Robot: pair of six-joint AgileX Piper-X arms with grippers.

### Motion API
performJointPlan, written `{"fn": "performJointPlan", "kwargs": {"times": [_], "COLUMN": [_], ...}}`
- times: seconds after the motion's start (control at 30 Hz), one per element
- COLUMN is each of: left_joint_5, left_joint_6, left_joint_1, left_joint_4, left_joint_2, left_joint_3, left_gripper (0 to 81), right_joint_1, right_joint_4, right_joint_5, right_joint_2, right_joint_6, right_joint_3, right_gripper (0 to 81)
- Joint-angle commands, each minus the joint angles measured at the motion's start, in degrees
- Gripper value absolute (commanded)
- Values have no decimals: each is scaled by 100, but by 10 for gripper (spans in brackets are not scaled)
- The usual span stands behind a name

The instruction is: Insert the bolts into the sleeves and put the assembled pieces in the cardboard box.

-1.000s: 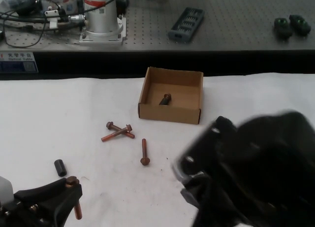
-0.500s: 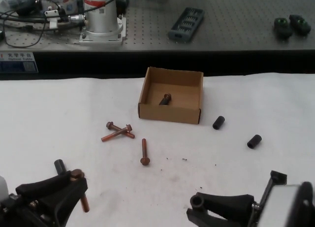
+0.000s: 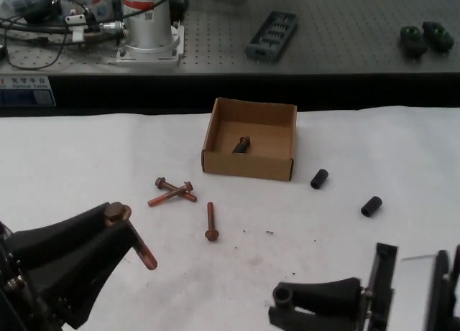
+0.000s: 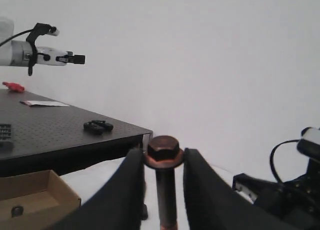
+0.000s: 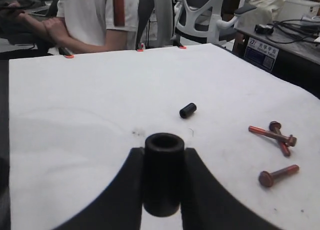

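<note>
The left gripper (image 3: 118, 220) is now sitting higher than a second ago and is tilting the copper-coloured hex-head bolt (image 3: 141, 249), pinched just under its head, toward the right gripper (image 3: 284, 298). That gripper is clamping a short black cylindrical sleeve (image 5: 162, 172) with its bore exposed, likely for mating. Beyond them on the white cloth (image 3: 72, 151), the open cardboard box (image 3: 248, 167) is holding one assembled piece (image 3: 241, 144).

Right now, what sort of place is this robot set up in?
Probably a research lab: a black perforated optical table with cabled equipment stands behind the white-covered bench, and office chairs stand nearby.
</note>
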Motion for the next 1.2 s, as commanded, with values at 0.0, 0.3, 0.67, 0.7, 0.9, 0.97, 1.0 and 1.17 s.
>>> {"fn": "performJointPlan", "kwargs": {"times": [0.0,0.3,0.67,0.7,0.9,0.97,1.0,1.17], "left_joint_5": [432,1104,1061,949,210,128,152,163], "left_joint_6": [-98,-64,389,462,713,752,751,843], "left_joint_1": [-8,-8,-8,-8,-8,-8,-8,-8], "left_joint_4": [-284,-261,-323,-404,-1115,-1173,-1171,-1194], "left_joint_2": [-48,-48,377,487,1259,1566,1724,2590], "left_joint_3": [-76,-76,-76,-76,-97,-295,-419,-995], "left_gripper": [6,6,6,6,6,6,6,6], "right_joint_1": [-60,-60,-87,-109,-404,-526,-579,-964], "right_joint_4": [-888,-2486,-2842,-2831,-2734,-2705,-2709,-2704], "right_joint_5": [-524,-1465,-1915,-1960,-2265,-2276,-2275,-2554], "right_joint_2": [853,2702,3616,3645,3894,3985,4016,4079], "right_joint_6": [50,50,-68,-115,-142,-142,-142,-142], "right_joint_3": [14,-351,-1179,-1256,-1661,-1734,-1759,-1802], "right_gripper": [72,72,72,72,72,72,72,72]}}
